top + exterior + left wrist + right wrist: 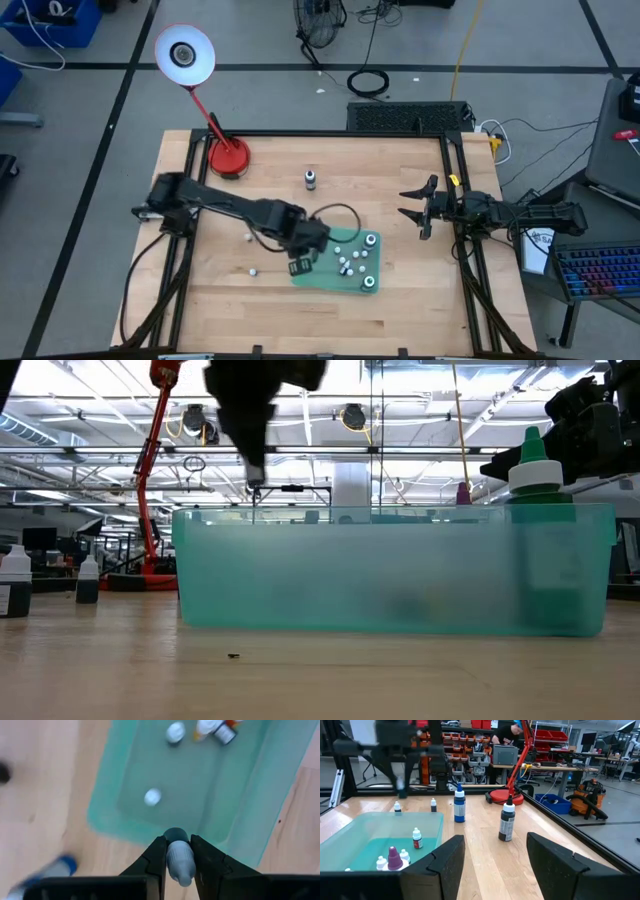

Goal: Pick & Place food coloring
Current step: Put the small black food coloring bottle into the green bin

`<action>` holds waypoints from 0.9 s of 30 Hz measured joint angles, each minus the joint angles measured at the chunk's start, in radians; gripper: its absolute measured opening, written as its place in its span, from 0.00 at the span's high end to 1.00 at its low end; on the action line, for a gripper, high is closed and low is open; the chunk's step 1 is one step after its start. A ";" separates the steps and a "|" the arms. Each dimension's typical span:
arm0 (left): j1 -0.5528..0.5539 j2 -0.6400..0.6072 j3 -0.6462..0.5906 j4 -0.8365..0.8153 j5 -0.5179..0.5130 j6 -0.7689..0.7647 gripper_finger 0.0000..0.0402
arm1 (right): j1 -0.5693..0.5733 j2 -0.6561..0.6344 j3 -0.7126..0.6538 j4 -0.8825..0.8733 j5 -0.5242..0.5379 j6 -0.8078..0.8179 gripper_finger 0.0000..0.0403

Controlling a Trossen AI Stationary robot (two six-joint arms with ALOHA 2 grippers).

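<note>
I see the food coloring as a scatter of tiny bottles with white caps. The one I care about, a small grey-capped bottle, is pinched between the fingers of my left gripper, which sits right at the green tray, over its edge nearest the left arm. The jaws are closed tight on it, cap pointing up.

Around the tray, a few bottles stand on the wooden table: two little white-capped ones on the left-arm side of the tray, a blue bottle just beyond the tray as seen from my right wrist, and a dark bottle with a white cap well apart from the tray, toward the red lamp base. The lamp's stem leans up to its round head past the table corner. Nothing blocks the tray's opening from above.

Inside the tray I count several bottles clustered toward the right-arm side: white caps, one with a purple cap, and one with a red label. A larger green-capped bottle stands at one end of the tray.

My right gripper waits well away from the tray at the table's right edge, fingers spread wide and empty.
</note>
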 joint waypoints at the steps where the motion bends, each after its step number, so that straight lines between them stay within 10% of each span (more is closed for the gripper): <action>1: 0.000 0.030 0.026 0.001 0.005 0.023 0.83 | 0.000 0.000 0.000 0.001 0.000 0.000 0.50; 11: 0.007 0.272 0.245 0.019 0.022 0.174 0.83 | 0.000 0.001 0.000 0.001 0.000 0.000 0.50; 27: 0.041 0.350 0.253 0.091 0.020 0.188 0.83 | 0.000 0.001 0.000 0.000 0.000 0.000 0.50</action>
